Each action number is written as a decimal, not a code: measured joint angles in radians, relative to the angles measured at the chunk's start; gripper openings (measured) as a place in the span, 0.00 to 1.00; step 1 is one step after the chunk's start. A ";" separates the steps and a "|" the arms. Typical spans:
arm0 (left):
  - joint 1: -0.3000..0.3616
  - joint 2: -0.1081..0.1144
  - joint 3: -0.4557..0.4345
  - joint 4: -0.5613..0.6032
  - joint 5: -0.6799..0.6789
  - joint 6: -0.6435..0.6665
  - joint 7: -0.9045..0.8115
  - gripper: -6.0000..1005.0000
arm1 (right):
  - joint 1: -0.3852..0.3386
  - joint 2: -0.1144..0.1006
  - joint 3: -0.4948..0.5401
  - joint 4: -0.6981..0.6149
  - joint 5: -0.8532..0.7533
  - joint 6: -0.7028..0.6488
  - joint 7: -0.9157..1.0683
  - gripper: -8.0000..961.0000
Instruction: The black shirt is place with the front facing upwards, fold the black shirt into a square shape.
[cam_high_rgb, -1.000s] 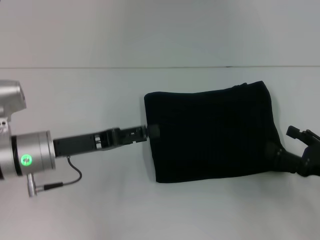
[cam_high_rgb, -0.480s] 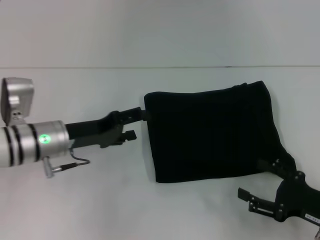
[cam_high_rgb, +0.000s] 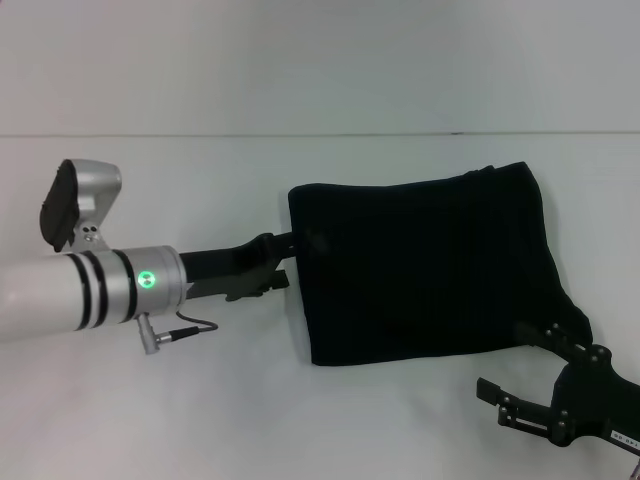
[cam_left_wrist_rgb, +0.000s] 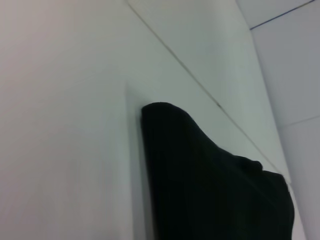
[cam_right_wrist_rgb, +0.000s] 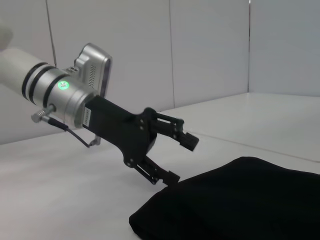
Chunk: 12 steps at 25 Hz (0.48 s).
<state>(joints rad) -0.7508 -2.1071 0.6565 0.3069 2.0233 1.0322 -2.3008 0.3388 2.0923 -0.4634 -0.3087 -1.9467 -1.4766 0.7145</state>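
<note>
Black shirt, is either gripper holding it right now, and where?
No. The left gripper is open beside the black shirt at its left edge; the right gripper is open at its near right corner.

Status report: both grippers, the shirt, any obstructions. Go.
Left gripper open, low at the left edge of the folded black cloth shirt. Right gripper open, off its near right corner. Shirt lies in a rough square on the white table. Nothing in the way.

A plain white bench (cam_high_rgb: 300, 420) carries everything. The black shirt (cam_high_rgb: 430, 275), folded into a rough square, lies flat directly on it, toward the bench's right side, with bare white surface showing around the shirt's edges.
</note>
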 joint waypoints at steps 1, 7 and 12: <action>-0.002 -0.004 0.001 0.000 0.000 -0.010 0.000 0.95 | 0.000 0.000 0.000 0.000 0.000 0.000 0.000 0.98; -0.017 -0.027 0.023 0.000 0.000 -0.057 0.000 0.94 | 0.001 0.000 0.002 0.001 0.001 0.003 -0.001 0.98; -0.033 -0.046 0.040 0.000 0.000 -0.099 0.000 0.94 | 0.001 0.000 0.006 0.001 0.005 0.000 -0.001 0.98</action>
<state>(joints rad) -0.7841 -2.1529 0.6969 0.3069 2.0231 0.9336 -2.3004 0.3399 2.0923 -0.4573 -0.3082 -1.9417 -1.4770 0.7135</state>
